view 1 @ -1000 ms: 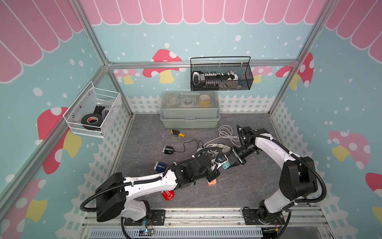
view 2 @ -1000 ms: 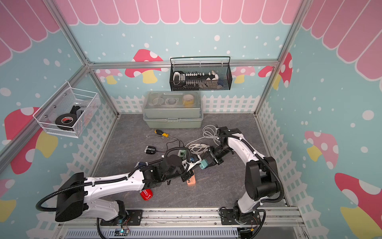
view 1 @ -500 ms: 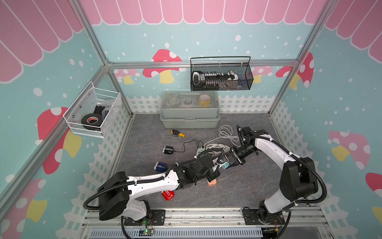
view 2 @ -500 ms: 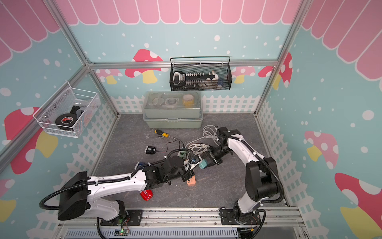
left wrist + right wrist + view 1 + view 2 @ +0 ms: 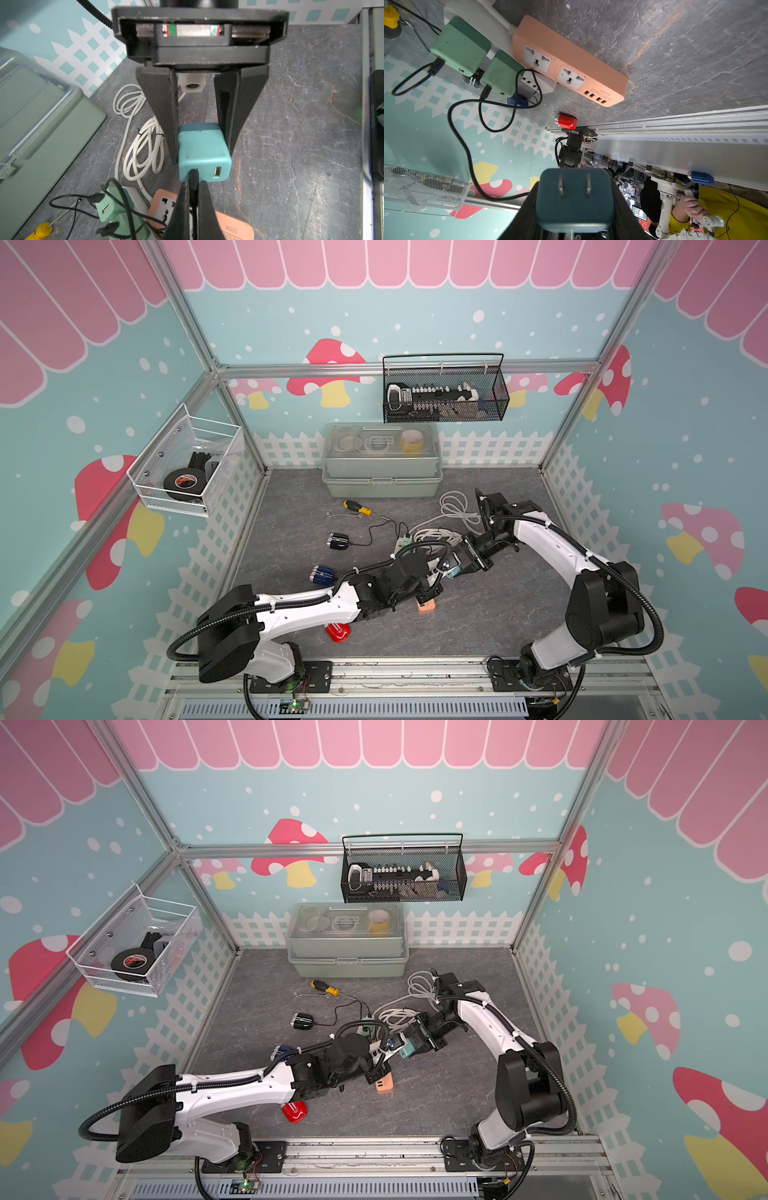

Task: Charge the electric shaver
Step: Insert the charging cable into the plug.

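Bright, even overhead light, only soft shadows on the grey floor (image 5: 478,614); pale sheen on it in wrist views, wide-angle stretch at edges, nearest parts blurred.

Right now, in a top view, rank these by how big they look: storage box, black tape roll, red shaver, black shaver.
1. storage box
2. black tape roll, though its white wire basket hangs on the wall, perhaps nearer the camera
3. red shaver and black shaver: about alike, not ranked
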You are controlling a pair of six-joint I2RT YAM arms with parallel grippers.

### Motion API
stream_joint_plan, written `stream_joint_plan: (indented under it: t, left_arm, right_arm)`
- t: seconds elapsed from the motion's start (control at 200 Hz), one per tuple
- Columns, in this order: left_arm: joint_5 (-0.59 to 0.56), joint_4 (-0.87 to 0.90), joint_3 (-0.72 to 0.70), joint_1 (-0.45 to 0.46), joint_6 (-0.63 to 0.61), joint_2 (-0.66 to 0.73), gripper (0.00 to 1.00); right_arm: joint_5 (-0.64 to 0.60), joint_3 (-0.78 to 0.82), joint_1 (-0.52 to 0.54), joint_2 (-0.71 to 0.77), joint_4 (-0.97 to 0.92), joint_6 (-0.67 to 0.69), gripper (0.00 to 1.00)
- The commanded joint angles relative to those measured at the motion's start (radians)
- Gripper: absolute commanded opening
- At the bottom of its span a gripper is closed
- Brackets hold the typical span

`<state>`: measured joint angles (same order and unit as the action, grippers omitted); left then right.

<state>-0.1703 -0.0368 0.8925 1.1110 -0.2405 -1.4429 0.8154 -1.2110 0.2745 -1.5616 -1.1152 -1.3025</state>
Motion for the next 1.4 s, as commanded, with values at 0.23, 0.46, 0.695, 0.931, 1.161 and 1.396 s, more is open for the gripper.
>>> stream_joint_plan:
  t: [0.23, 0.46, 0.695, 0.931, 1.161, 1.396]
  left_arm:
    - [-0.011, -0.065, 0.024, -0.004, 0.019, -0.085, 0.02]
    - [-0.126, 0.086, 0.042, -0.004, 0.237, 0.070, 0.53]
    - [0.034, 0.222, 0.001, -0.058, 0.745, 0.254, 0.73]
    - [0.198, 0.000, -0.088, -0.184, 1.128, 0.232, 0.71]
    - [0.226, 0.051, 0.000, -0.270, 1.154, 0.127, 0.80]
    - [0.202, 0.019, 0.065, -0.275, 1.106, 0.066, 0.76]
  right_arm:
    - [0.161, -0.011, 0.083, 0.077, -0.021, -0.091, 0.00]
    - [0.068, 0.020, 0.054, 0.098, 0.234, -0.303, 0.00]
    - [0.044, 0.131, 0.060, 0.112, 0.688, -0.601, 0.00]
    - [0.049, 0.145, 0.061, 0.123, 0.809, -0.681, 0.00]
    - [0.059, 0.151, 0.060, 0.140, 0.851, -0.716, 0.00]
    - [0.068, 0.155, 0.060, 0.165, 0.846, -0.719, 0.00]
